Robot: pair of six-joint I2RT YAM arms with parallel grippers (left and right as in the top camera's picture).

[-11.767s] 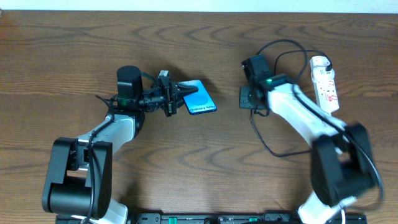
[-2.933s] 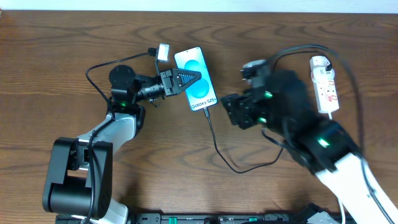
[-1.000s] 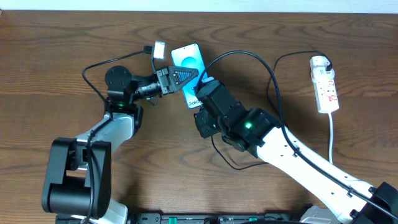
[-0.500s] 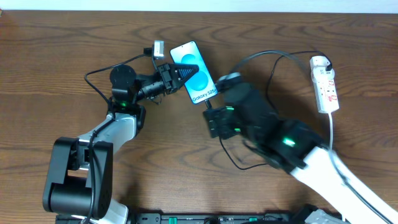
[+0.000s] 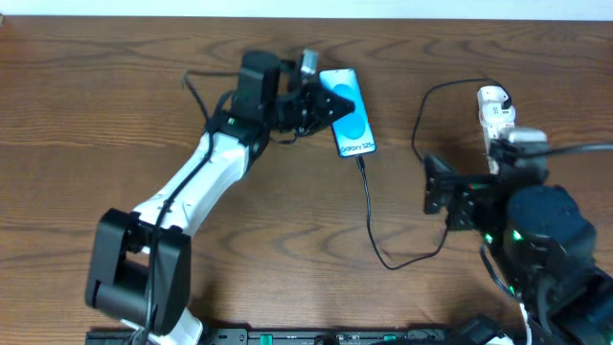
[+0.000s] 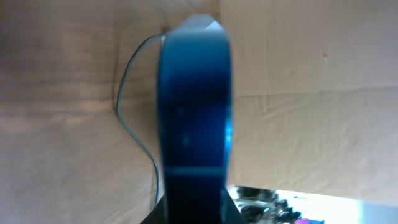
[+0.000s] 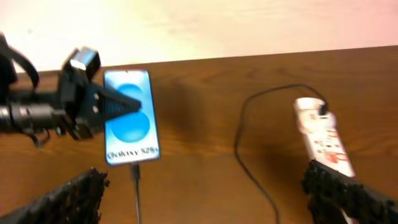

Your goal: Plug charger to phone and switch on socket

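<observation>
The phone, its turquoise screen facing up, is held by its left long side by my left gripper, which is shut on it. In the left wrist view the phone fills the middle as a blurred blue bar. The charger's black cable has its tip in the phone's near end. From there it loops across the wood to a black plug in the socket, a white power strip at the right. My right gripper stands open and empty, left of the strip; its fingers frame the wrist view.
The wooden table's far edge runs just behind the phone and the strip. The strip's thick white cord is hidden behind my right arm. The left arm reaches diagonally across the table.
My right gripper has opened, let go of the cable at the phone and pulled back to the right. The left arm has carried the phone rightward, cable still attached.
</observation>
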